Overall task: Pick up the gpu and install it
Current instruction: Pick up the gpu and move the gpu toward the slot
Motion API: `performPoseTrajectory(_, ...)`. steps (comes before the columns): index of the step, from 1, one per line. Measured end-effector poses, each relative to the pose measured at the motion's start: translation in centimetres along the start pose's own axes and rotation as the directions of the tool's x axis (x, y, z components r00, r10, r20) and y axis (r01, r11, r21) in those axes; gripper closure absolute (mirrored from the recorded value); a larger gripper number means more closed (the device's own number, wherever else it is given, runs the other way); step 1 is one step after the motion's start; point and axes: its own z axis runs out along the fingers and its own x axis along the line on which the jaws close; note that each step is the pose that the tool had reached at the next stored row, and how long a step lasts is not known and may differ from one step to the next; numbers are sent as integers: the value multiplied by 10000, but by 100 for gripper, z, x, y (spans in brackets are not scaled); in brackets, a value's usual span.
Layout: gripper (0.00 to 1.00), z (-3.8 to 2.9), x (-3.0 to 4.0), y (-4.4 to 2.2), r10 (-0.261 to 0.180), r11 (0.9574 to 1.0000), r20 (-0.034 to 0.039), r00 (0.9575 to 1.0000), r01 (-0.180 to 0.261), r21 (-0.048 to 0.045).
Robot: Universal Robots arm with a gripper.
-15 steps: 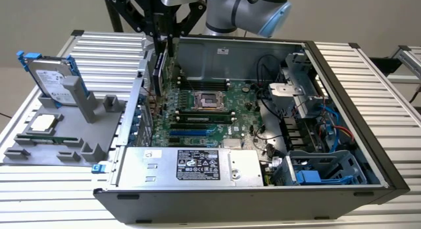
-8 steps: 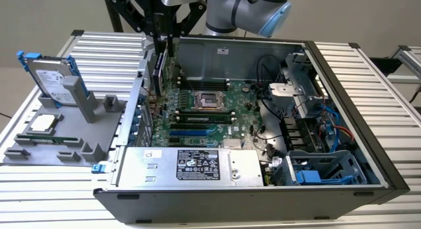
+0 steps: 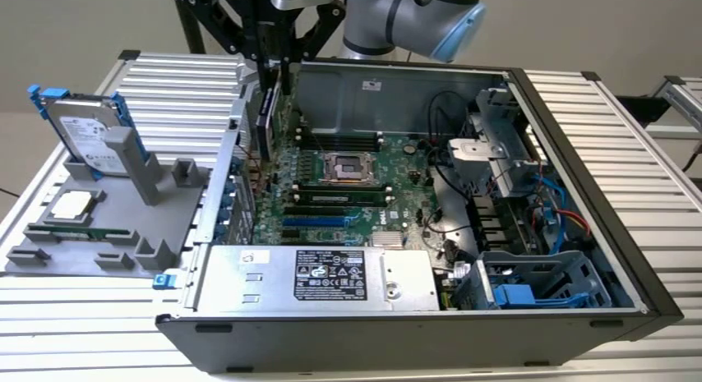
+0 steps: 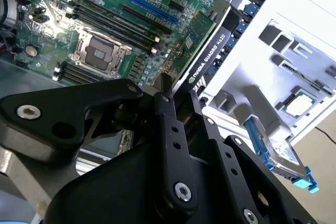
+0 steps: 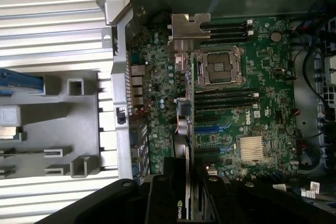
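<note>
Item: gpu (image 3: 266, 111), a green card with a black shroud, held on edge with its silver bracket (image 5: 186, 27) at one end of its length. The fingers (image 4: 168, 114) are clamped on the card's upper edge. Location: inside the open case (image 3: 581, 152), over the motherboard (image 3: 340, 193), close beside the case's rear wall at the exterior view's left. Its lower edge does not touch the board. Step in hand, as judged: pickup done, card carried in, install not yet finished. Seating would call for the connector edge lined up along a slot such as the blue slot (image 5: 210, 129), the bracket squared to the rear wall, and a straight press. Case contents: motherboard with an open processor socket (image 3: 348, 167), a power supply (image 3: 318, 275) at the near side, a drive cage (image 3: 527, 287) with blue fittings, loose cables (image 3: 548, 209). Beside the case, at the exterior view's left: a grey tray (image 3: 110, 226) holding an upright hard drive (image 3: 88, 140) with blue rails, a processor chip (image 3: 71, 205) and a RAM stick (image 3: 61, 232), each in its own recess. Support: ribbed metal table (image 3: 614, 94).
</note>
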Motion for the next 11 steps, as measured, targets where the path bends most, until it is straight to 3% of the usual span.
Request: performPoseTrajectory(11,100,5,-210,19,2,10000,0,10000,-2,-1)
